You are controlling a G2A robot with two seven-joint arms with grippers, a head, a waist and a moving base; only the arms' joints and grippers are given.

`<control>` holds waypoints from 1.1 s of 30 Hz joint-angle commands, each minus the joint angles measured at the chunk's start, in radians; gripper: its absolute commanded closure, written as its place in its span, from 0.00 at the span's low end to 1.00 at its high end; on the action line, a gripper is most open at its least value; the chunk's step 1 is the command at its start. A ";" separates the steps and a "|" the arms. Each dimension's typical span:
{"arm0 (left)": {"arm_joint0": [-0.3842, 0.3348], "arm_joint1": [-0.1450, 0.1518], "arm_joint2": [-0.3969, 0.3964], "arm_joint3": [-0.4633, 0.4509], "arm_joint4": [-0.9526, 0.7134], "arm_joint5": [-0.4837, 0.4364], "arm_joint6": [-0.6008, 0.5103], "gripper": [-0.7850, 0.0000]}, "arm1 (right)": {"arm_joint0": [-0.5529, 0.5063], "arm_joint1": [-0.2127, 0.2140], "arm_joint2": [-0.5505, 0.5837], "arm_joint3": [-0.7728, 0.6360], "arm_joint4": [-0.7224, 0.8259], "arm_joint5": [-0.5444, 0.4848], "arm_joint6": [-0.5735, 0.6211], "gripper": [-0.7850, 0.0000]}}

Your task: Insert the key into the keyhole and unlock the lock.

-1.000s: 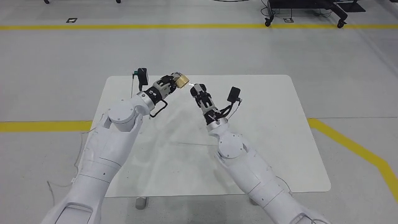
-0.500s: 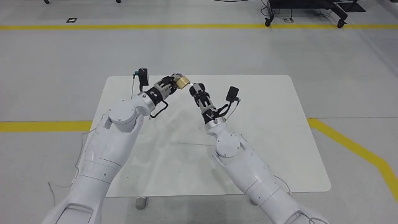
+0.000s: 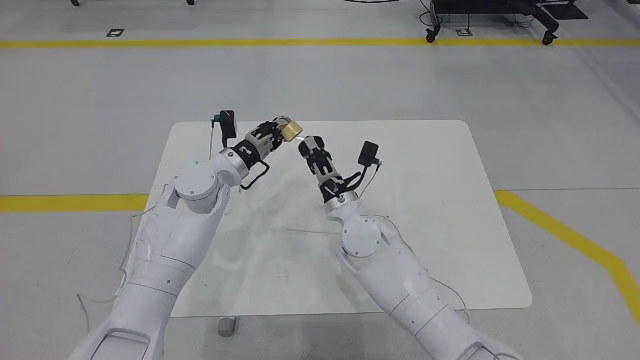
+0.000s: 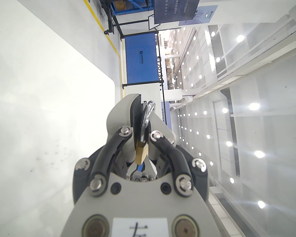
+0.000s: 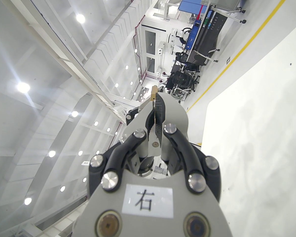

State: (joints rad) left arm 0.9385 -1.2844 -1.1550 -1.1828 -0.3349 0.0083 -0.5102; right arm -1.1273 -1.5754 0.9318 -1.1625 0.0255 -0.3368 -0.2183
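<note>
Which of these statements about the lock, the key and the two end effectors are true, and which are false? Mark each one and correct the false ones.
1. The left end effector is shut on the lock. True.
2. The key lies on the table. False: the right end effector grips it, held up above the table.
3. The lock's body is brass-coloured. True.
4. The key sits in the keyhole. False: in the right wrist view the key's tip is free, with no lock on it.
</note>
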 commanded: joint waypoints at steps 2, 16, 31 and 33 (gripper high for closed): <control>0.000 -0.001 -0.002 0.000 0.000 0.001 -0.002 1.00 | 0.002 -0.004 0.004 0.006 -0.004 -0.003 -0.007 1.00; -0.006 -0.006 -0.005 0.015 -0.028 0.041 -0.012 1.00 | -0.001 -0.020 0.010 0.016 -0.063 -0.011 -0.062 1.00; -0.022 -0.013 -0.015 0.051 -0.090 0.080 -0.039 1.00 | 0.011 -0.046 -0.004 0.048 -0.155 0.017 -0.160 1.00; -0.024 -0.014 -0.016 0.056 -0.098 0.084 -0.041 1.00 | 0.008 -0.048 -0.004 0.049 -0.166 0.014 -0.174 1.00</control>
State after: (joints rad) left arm 0.9158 -1.2981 -1.1707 -1.1296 -0.4286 0.0905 -0.5499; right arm -1.1180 -1.6226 0.9277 -1.1138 -0.1349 -0.3214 -0.3859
